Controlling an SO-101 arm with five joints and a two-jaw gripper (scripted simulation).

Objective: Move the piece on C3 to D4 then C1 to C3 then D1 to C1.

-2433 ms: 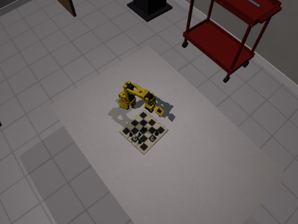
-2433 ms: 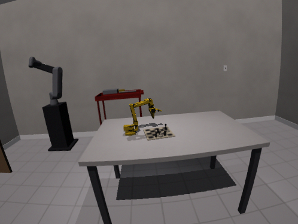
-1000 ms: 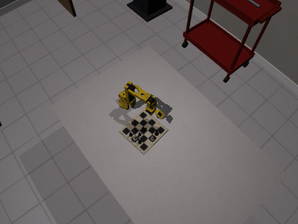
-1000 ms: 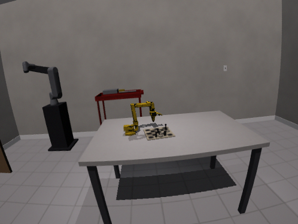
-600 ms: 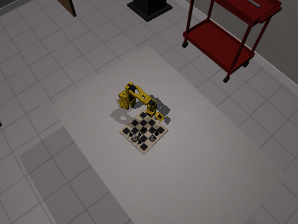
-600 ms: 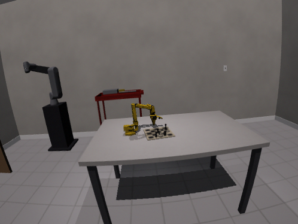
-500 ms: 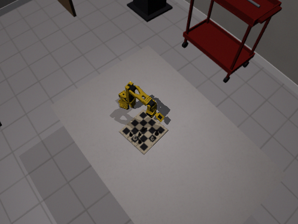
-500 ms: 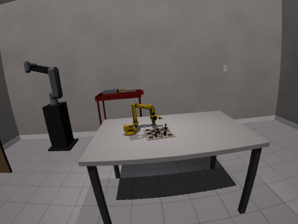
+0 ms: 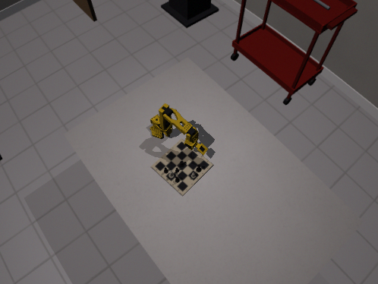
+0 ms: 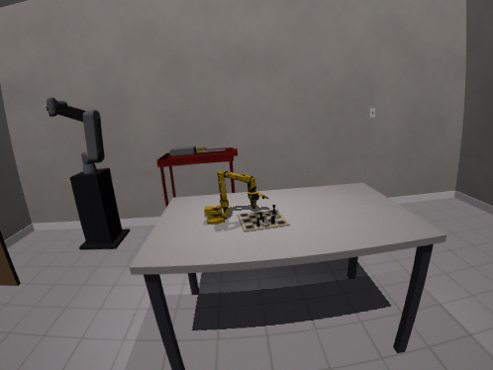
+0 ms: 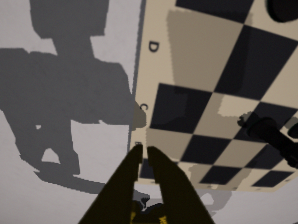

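A small chessboard [image 9: 182, 168] lies on the grey table in front of my yellow arm. Several dark and pale pieces stand on its middle and far squares, such as one dark piece [image 9: 182, 164] and one pale piece [image 9: 193, 175]. My gripper [image 9: 198, 146] is shut and empty, low over the board's near edge. In the wrist view the fingertips meet just below the edge letter C [image 11: 144, 106], with D [image 11: 153, 46] further up. A dark piece [image 11: 270, 132] shows at the right and another [image 11: 285, 7] at the top corner. I cannot tell which squares they are on.
The arm's base [image 9: 157, 127] sits behind the board. A red cart [image 9: 292, 42] stands off the table's far corner. A grey arm on a black pedestal [image 10: 94, 198] stands by the wall.
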